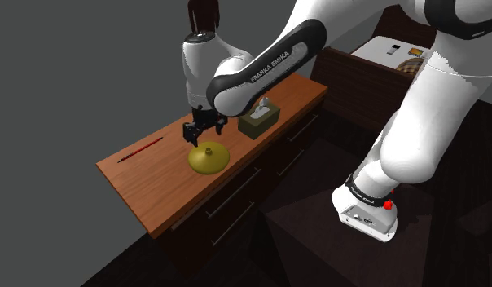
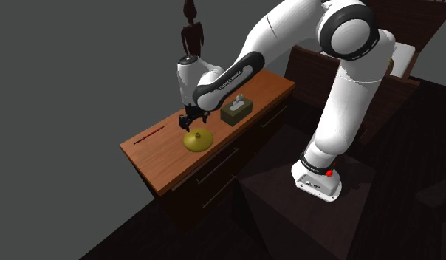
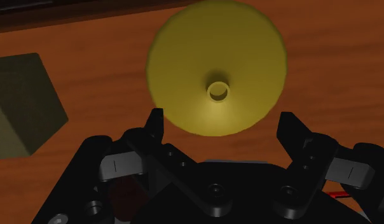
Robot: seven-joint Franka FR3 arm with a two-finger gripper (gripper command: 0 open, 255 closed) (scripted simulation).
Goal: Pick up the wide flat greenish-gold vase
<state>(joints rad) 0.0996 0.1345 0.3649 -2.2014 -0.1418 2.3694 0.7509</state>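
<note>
gripper [image 3: 222, 130] wide open, above vase [image 3: 216, 67], empty

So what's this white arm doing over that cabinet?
A white robot arm is going for the flat greenish-gold vase on the wooden cabinet top. Its black gripper hangs just above the vase with its fingers apart, so nothing is held yet. The vase sits on the wood, with an olive tissue box beside it and a thin red stick further off.

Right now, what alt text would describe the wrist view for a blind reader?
The open black gripper hovers above a wide, flat greenish-gold vase on a brown tabletop. A dark olive box stands beside the vase.
</note>
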